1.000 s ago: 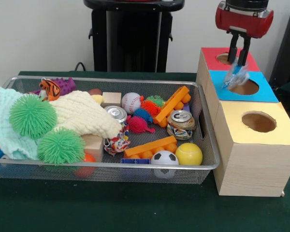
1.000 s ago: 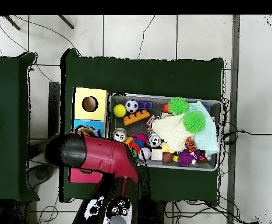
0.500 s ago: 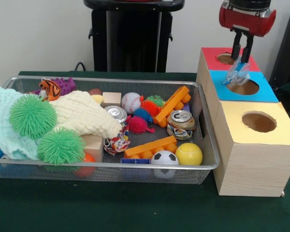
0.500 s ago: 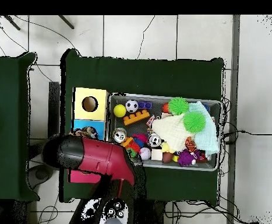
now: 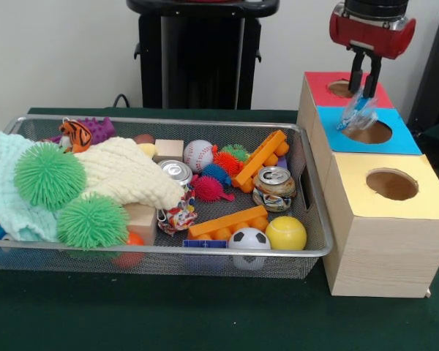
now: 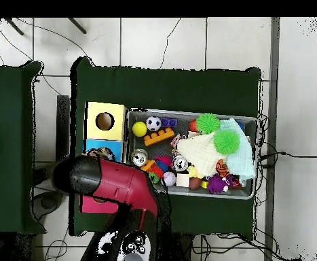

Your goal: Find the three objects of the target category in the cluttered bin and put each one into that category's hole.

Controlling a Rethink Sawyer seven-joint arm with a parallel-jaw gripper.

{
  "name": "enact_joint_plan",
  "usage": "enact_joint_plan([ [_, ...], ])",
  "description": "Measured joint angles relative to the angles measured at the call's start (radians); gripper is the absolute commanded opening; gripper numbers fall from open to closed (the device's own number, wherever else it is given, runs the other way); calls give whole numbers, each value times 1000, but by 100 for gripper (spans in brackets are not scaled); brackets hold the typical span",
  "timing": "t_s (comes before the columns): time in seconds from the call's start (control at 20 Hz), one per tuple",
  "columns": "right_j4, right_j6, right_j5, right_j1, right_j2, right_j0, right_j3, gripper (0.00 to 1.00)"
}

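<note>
The gripper (image 5: pixel 365 82) hung at the two o'clock corner of the front view, its two dark fingers (image 5: pixel 357 72) drawn close together and pinching a crumpled piece of clear plastic (image 5: pixel 357 112). The plastic dangled just above the round hole (image 5: pixel 371 132) in the blue box top (image 5: pixel 403 136), toward the hole's nine o'clock rim; whether it touched the rim could not be told.

The blue section sat between the red box top (image 5: pixel 318 84) at its twelve o'clock side and the yellow box top (image 5: pixel 366 196) at its six o'clock side, all three on one pale wooden box (image 5: pixel 384 257) standing just beside the mesh bin (image 5: pixel 316 219).

Inside the bin, two crushed cans lay near the middle: one (image 5: pixel 273 188) toward three o'clock and one (image 5: pixel 177 173) at the edge of a cream cloth (image 5: pixel 128 174). Two green spiky balls (image 5: pixel 49 175) rested on the cloths at nine o'clock. A yellow ball (image 5: pixel 285 233) and a small soccer ball (image 5: pixel 249 240) sat against the six o'clock wall, with an orange toy brick (image 5: pixel 228 221) just behind them and a second orange brick (image 5: pixel 260 159) leaning toward one o'clock. A baseball (image 5: pixel 198 155) lay near the centre.

In the overhead view the red arm (image 6: pixel 117 185) covered the red section and part of the blue one, hiding the gripper
</note>
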Motion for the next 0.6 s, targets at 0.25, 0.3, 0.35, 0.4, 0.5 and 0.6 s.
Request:
enact_joint_plan([
  [0.25,25,0,0,7,-4,0,0,0],
  [0.3,28,0,0,8,-4,1,0,0],
  [0.35,32,0,-1,9,-4,1,0,0],
  [0.4,36,0,-2,10,-4,1,0,0],
  [0.5,45,0,-4,11,-4,2,0,0],
  [0.6,56,0,-8,14,-4,2,0,0],
])
